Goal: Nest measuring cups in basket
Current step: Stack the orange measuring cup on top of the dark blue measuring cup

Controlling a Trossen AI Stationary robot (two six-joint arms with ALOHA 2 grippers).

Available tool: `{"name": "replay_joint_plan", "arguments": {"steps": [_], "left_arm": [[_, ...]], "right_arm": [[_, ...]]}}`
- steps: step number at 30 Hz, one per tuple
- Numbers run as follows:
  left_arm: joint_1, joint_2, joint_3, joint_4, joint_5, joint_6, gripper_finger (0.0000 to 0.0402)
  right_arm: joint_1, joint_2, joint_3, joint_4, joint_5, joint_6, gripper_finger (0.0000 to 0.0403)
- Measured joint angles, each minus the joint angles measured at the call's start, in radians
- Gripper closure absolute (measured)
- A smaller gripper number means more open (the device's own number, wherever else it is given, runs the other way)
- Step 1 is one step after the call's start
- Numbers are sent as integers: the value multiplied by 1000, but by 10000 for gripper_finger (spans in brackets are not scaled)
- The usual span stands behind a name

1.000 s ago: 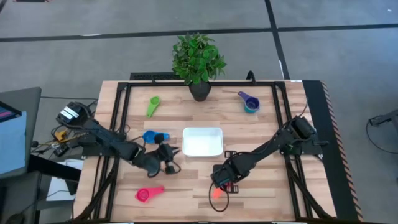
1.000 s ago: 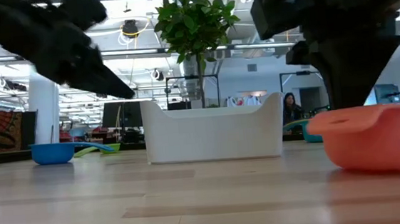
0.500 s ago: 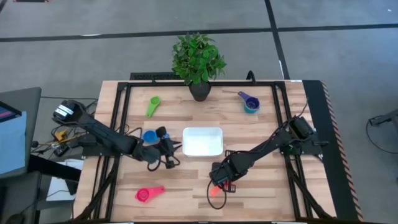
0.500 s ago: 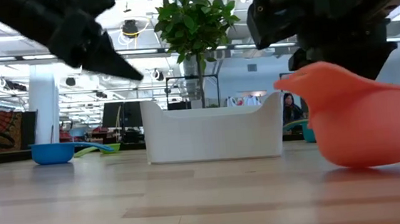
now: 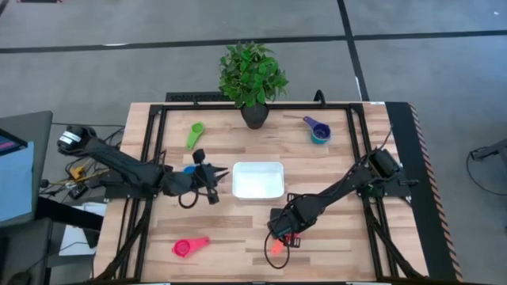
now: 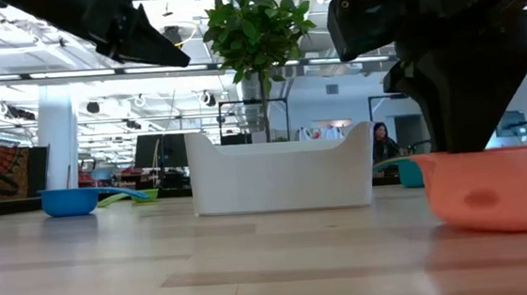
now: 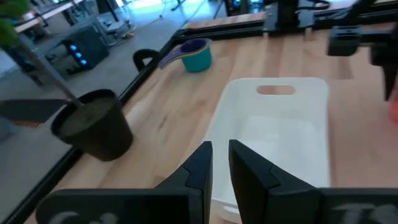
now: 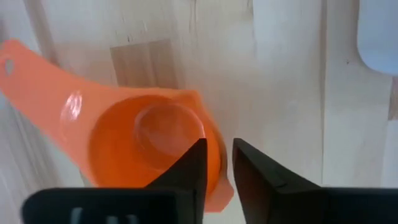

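Observation:
The white basket [image 5: 257,180] sits at the table's middle. My left gripper [image 5: 211,174] hovers slightly open and empty just left of it, above the table, partly covering the blue cup [image 5: 189,169], which rests on the wood [image 6: 70,201]. My right gripper [image 5: 282,229] is partly open at the orange cup [image 5: 276,245] near the table's near edge. The green cup [image 5: 195,134], the purple cup with a teal one under it [image 5: 318,130] and the red cup [image 5: 188,247] lie apart on the table. A yellow cup is not in view. My right gripper straddles the orange cup's wall at the rim [image 8: 215,163], on the side opposite its handle [image 8: 37,62]. One finger [image 8: 198,155] is inside the bowl and one outside, coming from above. The cup stands upright and level with its bottom on the table [image 6: 491,207].
A dark plant pot [image 5: 254,115] with a leafy plant stands at the far edge behind the basket. Black rails [image 5: 150,150] run along the table's left, right and far sides. Bare wood lies between the basket and the near edge.
My left gripper has moved toward the far edge and risen, ending beside the basket's left end over the blue cup, which stayed put. The orange cup in my right gripper tipped up half a second ago and now stands level on the table again.

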Motion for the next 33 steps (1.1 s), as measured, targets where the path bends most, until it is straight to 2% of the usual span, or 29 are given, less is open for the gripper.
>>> {"name": "replay_joint_plan", "arguments": {"steps": [4, 7, 10, 14, 15, 19, 23, 28, 33], "left_arm": [[42, 1, 0, -2, 25, -11, 358], [63, 1, 0, -1, 37, -11, 358], [84, 1, 0, 0, 37, 3, 358], [113, 1, 0, 0, 39, 29, 358], [121, 1, 0, 0, 44, 35, 358], [153, 1, 0, -3, 64, 67, 358], [191, 1, 0, -2, 64, 108, 358], [259, 1, 0, 0, 102, 139, 358], [321, 1, 0, -8, 188, 144, 358]], "right_arm": [[1, 0, 0, -1, 1, -10, 270], [-2, 0, 0, -1, 4, -17, 269], [-3, 0, 0, -1, 14, -37, 300], [-27, 0, 0, -9, 29, -65, 378], [-38, -1, 0, -16, 29, -65, 387], [-66, -6, 1, -99, 27, -55, 383], [-73, -31, -7, -188, 29, -53, 395], [-109, -173, -144, -169, 27, -5, 394], [-206, -414, -367, -136, 42, 101, 398]]}}
